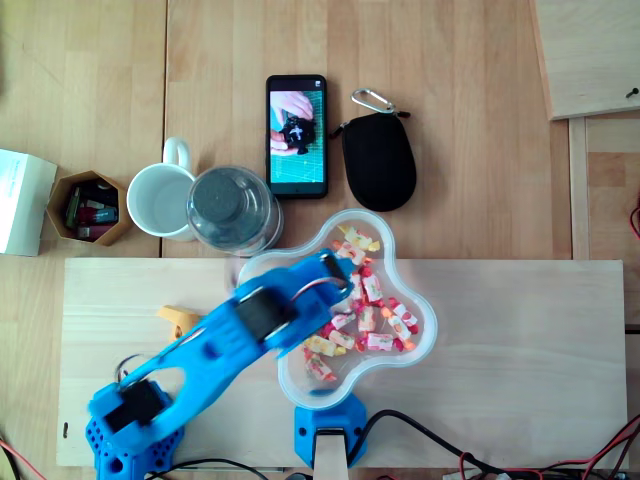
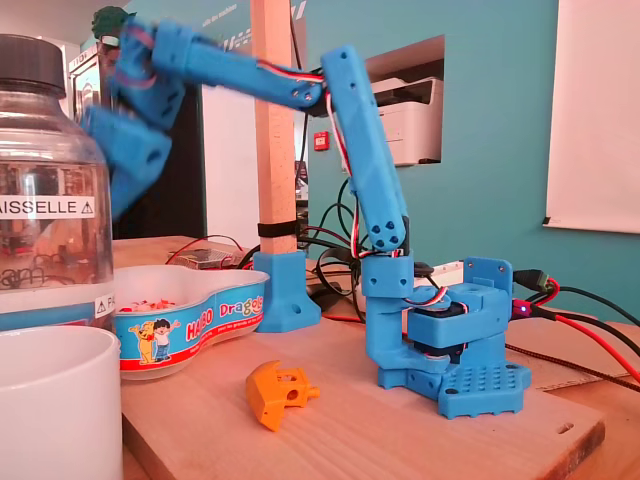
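Board (image 1: 520,370): pincer (image 1: 338,272) over candies (image 1: 385,322), opening unclear

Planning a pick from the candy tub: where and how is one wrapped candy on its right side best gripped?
Probably pinch the candy across its thick middle, not the thin wrapper ends, coming straight down from above: it lies flat among others, and the tub wall blocks any sideways approach.
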